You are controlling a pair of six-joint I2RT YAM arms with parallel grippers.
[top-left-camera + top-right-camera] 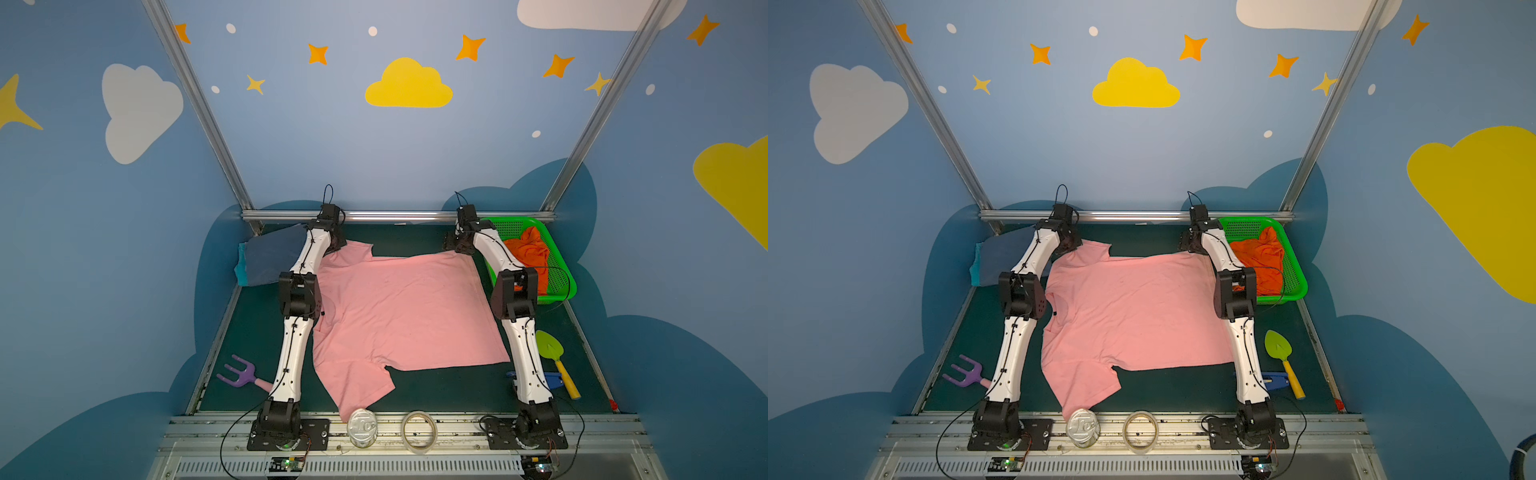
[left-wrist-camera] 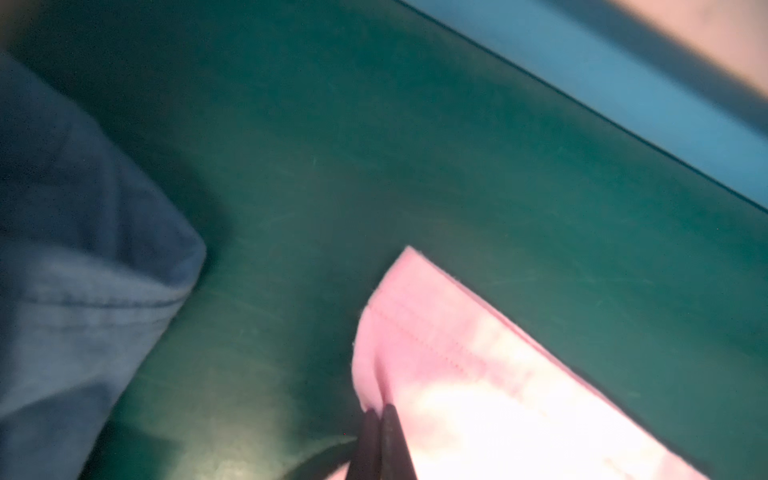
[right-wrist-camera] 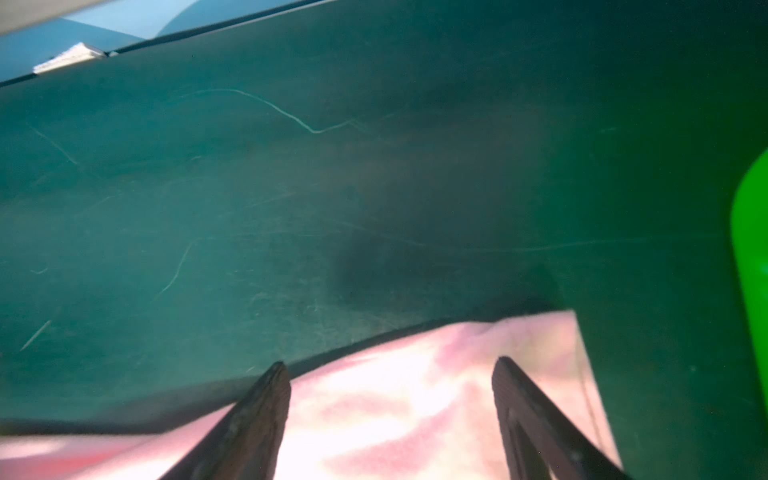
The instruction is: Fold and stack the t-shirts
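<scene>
The step in hand is judged to be the first fold of the pink tee [image 1: 399,307], which is spread flat on the mat [image 1: 436,390] in the lower middle of both top views (collar to the left, hem to the right). The left gripper [image 2: 380,409] is seen pressed together on a pinch of the sleeve hem, at the upper left corner of the tee in the top views. The right gripper [image 3: 390,363] is held spread over the cloth near the hem corner, at the upper right corner of the tee. Nothing is pinched by it yet, and whether the cloth is touched cannot be told.

For the next move a closing of the right gripper on that corner is called for, so that both corners can be lifted together and carried toward the lower edge of the frame. The blue tee [image 1: 270,257] is laid left of the left arm, and the orange tee [image 1: 528,249] is kept in the basket [image 1: 557,266] at the right.
</scene>
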